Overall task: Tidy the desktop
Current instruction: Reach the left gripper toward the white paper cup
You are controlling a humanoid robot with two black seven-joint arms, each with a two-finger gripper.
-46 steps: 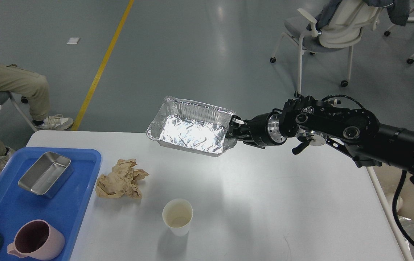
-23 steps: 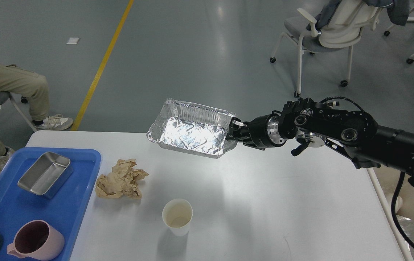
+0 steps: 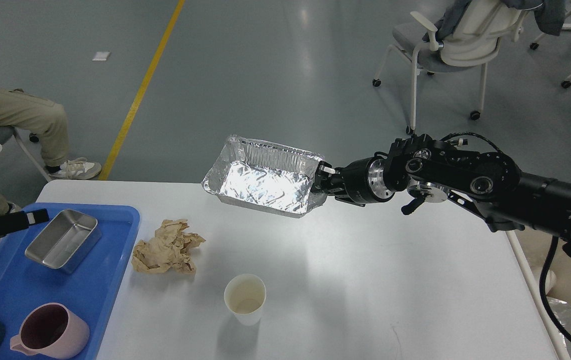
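Nearest, at seven o'clock, a pink mug point(image 3: 52, 332) stands on the blue tray point(image 3: 5, 295), with a steel loaf tin point(image 3: 63, 240) farther back on it. At six o'clock a paper cup point(image 3: 245, 299) stands upright on the white desktop point(image 3: 365, 280), and a crumpled brown paper point(image 3: 166, 247) lies at eight o'clock, just beside the tray. No writing or label is readable on any of these.

Toward the desktop's far edge, the right gripper point(image 3: 321, 179) pinches the right-hand rim of a foil tray point(image 3: 265, 175), held tilted above the surface; it has barely shifted over the last second.

A dark, white-tipped part point(image 3: 2, 223) has newly come in at nine o'clock over the tray's far-left corner; it looks like the left arm's end, but whether its fingers are spread I cannot tell.

Beyond the table, a yellow floor line point(image 3: 140, 90) runs toward eleven o'clock, and a wheeled chair point(image 3: 445, 45) stands at one.
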